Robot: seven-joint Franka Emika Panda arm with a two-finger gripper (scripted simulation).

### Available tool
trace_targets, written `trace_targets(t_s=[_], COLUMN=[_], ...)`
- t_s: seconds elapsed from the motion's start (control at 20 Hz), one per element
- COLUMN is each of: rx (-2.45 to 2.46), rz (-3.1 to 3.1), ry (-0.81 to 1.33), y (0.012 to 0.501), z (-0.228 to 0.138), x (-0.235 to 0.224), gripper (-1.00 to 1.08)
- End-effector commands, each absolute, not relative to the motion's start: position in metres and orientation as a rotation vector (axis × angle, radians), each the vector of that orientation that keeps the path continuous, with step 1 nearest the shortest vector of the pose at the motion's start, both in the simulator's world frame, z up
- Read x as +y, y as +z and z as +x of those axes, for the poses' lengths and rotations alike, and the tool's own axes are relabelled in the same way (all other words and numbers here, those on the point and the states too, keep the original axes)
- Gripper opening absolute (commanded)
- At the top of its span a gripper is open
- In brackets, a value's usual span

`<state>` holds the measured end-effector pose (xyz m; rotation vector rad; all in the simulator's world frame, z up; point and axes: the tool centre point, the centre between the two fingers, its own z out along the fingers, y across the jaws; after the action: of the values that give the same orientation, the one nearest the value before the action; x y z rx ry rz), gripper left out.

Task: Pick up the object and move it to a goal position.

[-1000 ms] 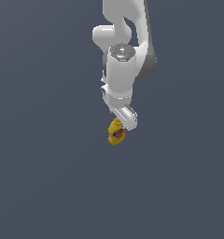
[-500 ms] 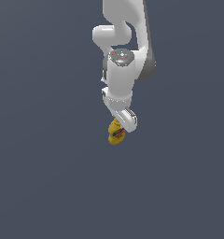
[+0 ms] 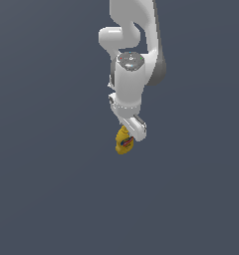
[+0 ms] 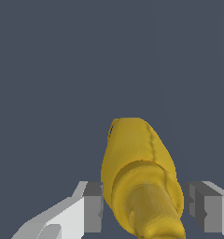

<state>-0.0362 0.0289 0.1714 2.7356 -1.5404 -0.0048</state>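
Below the white arm in the exterior view, you see the white two-fingered gripper [image 3: 130,130] pointing down with the small yellow plastic squeeze bottle with a red-and-blue label [image 3: 124,142] at its tip. The bottle shows just under the fingers and a little toward the exterior view's left of them, its label facing the camera. Around it there is only flat dark grey, so you cannot tell from here whether the bottle is lifted or resting on a surface, and no goal marker shows.

In the wrist view, the bottle fills the space between the two grey finger pads [image 4: 93,207], cap end nearest the camera and body reaching away from the hand. One pad sits tight against the bottle's side; the other has a thin dark gap beside it, so you cannot tell whether the hand is clamped on the bottle or merely straddling it.

Your judgement: the approach is done and the grasp is at or near completion. The carry to the goal is left.
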Motion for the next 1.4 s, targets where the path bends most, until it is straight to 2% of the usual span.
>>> trace_targets(t_s=[0.0, 0.35, 0.95, 1.35], rx=[-1.540, -1.540, -1.541, -1.541], rz=[2.739, 2.738, 2.737, 2.738], ry=[0.001, 0.002, 0.001, 0.001], y=[0.178, 0.212, 0.303, 0.335], z=[-0.035, -0.033, -0.024, -0.018], x=[0.034, 0.063, 0.145, 0.175], gripper=[-1.00, -1.00, -1.00, -1.00])
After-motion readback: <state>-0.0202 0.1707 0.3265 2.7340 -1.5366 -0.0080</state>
